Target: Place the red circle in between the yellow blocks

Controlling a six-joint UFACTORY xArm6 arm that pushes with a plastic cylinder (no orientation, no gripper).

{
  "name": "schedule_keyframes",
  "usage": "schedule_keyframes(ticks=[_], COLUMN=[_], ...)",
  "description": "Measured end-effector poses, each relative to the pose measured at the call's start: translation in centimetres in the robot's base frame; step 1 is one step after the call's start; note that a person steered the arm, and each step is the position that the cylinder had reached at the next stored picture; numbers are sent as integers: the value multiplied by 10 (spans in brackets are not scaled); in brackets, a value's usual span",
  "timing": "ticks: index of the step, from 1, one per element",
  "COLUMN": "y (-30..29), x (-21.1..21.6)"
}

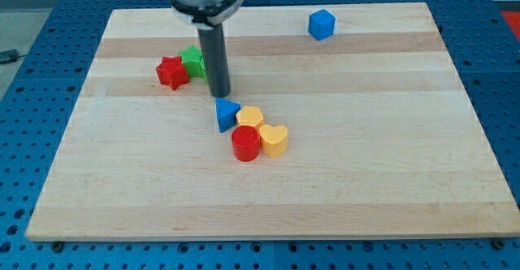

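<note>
The red circle [245,143] stands near the board's middle. It touches the yellow heart [274,139] on its right and sits just below the yellow hexagon-like block [249,117]. A blue triangle [227,114] lies against the left side of that upper yellow block. My tip [219,95] is just above the blue triangle, up and to the left of the red circle, with a small gap to the triangle.
A red star [171,71] and a green block [193,61] sit together to the left of the rod. A blue cube [322,24] is near the view's top, right of centre. The wooden board [390,172] lies on a blue perforated table.
</note>
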State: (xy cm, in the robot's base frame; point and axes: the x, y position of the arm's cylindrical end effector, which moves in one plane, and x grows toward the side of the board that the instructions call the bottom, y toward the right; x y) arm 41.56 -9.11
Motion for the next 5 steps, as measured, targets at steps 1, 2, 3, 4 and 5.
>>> schedule_keyframes(ticks=[1,2,3,4,5], y=[-48,-61,1,84,107], x=[25,68,106,108,108])
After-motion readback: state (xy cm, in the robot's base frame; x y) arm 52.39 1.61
